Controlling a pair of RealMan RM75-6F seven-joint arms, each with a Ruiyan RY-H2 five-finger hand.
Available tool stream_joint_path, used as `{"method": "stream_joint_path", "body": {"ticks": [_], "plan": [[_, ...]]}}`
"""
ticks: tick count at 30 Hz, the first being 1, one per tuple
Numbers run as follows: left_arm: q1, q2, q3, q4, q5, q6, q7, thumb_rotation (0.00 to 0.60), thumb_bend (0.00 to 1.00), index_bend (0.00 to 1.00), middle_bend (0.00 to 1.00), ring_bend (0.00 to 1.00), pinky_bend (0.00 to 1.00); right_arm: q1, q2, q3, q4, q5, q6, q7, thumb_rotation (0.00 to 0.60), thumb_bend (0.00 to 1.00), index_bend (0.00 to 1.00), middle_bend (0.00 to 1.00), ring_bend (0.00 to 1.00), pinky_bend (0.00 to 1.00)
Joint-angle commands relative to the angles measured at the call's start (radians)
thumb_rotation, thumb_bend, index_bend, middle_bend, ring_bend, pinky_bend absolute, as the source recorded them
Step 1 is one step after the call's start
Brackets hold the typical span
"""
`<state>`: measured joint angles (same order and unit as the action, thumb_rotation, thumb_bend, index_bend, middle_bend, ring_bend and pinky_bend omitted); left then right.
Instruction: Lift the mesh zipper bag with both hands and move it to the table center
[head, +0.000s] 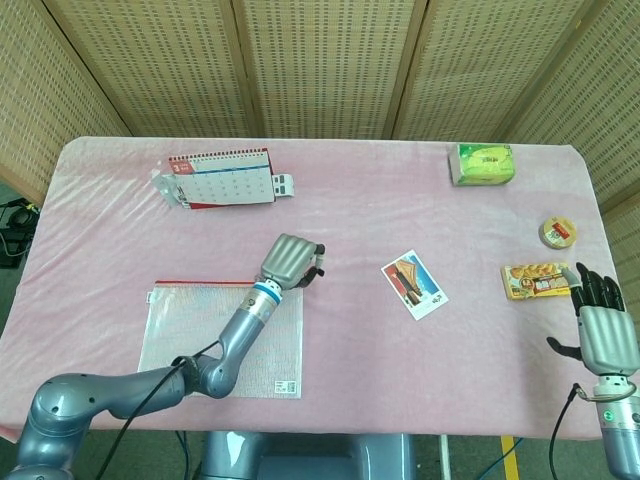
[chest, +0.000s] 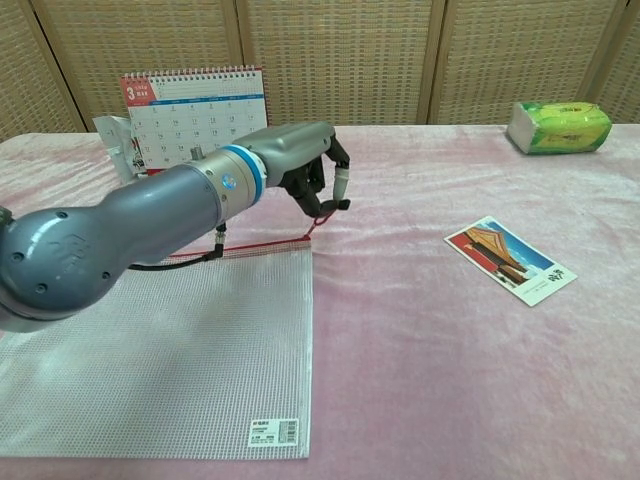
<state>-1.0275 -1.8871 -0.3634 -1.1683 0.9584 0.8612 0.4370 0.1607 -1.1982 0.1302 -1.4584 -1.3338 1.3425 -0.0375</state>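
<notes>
The mesh zipper bag (head: 180, 325) (chest: 160, 340) is clear mesh with a red zipper along its far edge. It lies at the table's front left. My left hand (head: 290, 262) (chest: 300, 168) is raised over the bag's far right corner. Its curled fingers pinch the red zipper end (chest: 318, 222), so that corner hangs a little off the cloth. My left forearm crosses the bag's right side in the head view. My right hand (head: 603, 330) hovers off the table's right front edge with fingers spread, holding nothing. The chest view does not show it.
A desk calendar (head: 222, 178) (chest: 195, 110) stands at the back left. A green tissue pack (head: 483, 164) (chest: 558, 126) sits at the back right. A postcard (head: 414, 284) (chest: 510, 260) lies right of centre. A round tin (head: 558, 232) and a snack packet (head: 538, 280) are near the right edge.
</notes>
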Motion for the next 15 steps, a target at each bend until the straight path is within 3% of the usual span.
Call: {"method": "stream_joint_path", "body": {"ticks": [1,3,5,6,7,8,10,11,12,15], "plan": [[0.041,0.083,-0.009,-0.103,0.028,0.030,-0.047,0.600,0.54,0.76,0.98,0.95,1.00,0.005,0.001,-0.001,-0.007,-0.001,-0.014,0.016,0.600,0.00,0.08,0.00,0.00,0.00],[0.056,0.112,-0.003,-0.143,0.043,0.040,-0.066,0.600,0.54,0.76,0.98,0.95,1.00,0.017,0.007,-0.001,-0.020,-0.001,-0.041,0.036,0.600,0.00,0.09,0.08,0.04,0.00],[0.072,0.138,0.002,-0.183,0.060,0.048,-0.094,0.600,0.54,0.77,0.98,0.95,1.00,0.045,0.027,0.002,-0.051,-0.011,-0.091,0.073,0.600,0.00,0.09,0.29,0.22,0.00],[0.077,0.148,0.005,-0.197,0.072,0.055,-0.104,0.600,0.54,0.78,0.98,0.95,1.00,0.061,0.040,0.006,-0.067,-0.016,-0.116,0.092,0.600,0.00,0.10,0.43,0.38,0.01],[0.081,0.156,0.007,-0.207,0.081,0.061,-0.113,0.600,0.54,0.78,0.98,0.95,1.00,0.083,0.056,0.011,-0.089,-0.020,-0.152,0.113,0.600,0.00,0.11,0.56,0.52,0.09],[0.083,0.160,0.009,-0.213,0.089,0.065,-0.118,0.600,0.54,0.78,0.98,0.95,1.00,0.099,0.068,0.014,-0.105,-0.021,-0.180,0.127,0.600,0.00,0.11,0.62,0.59,0.17],[0.087,0.168,0.016,-0.229,0.118,0.081,-0.133,0.600,0.54,0.78,0.98,0.95,1.00,0.175,0.105,0.035,-0.172,-0.010,-0.306,0.173,0.600,0.00,0.13,0.75,0.73,0.54],[0.089,0.173,0.019,-0.245,0.127,0.089,-0.139,0.600,0.54,0.78,0.98,0.95,1.00,0.232,0.127,0.060,-0.215,0.031,-0.412,0.226,0.600,0.00,0.13,0.78,0.77,0.65],[0.090,0.175,0.020,-0.250,0.129,0.091,-0.140,0.600,0.54,0.78,0.98,0.95,1.00,0.249,0.138,0.068,-0.227,0.049,-0.448,0.244,0.600,0.00,0.14,0.81,0.80,0.77],[0.086,0.179,0.017,-0.267,0.136,0.103,-0.139,0.600,0.54,0.79,0.98,0.95,1.00,0.316,0.156,0.104,-0.272,0.109,-0.574,0.340,0.600,0.00,0.18,0.87,0.87,0.96]]}}
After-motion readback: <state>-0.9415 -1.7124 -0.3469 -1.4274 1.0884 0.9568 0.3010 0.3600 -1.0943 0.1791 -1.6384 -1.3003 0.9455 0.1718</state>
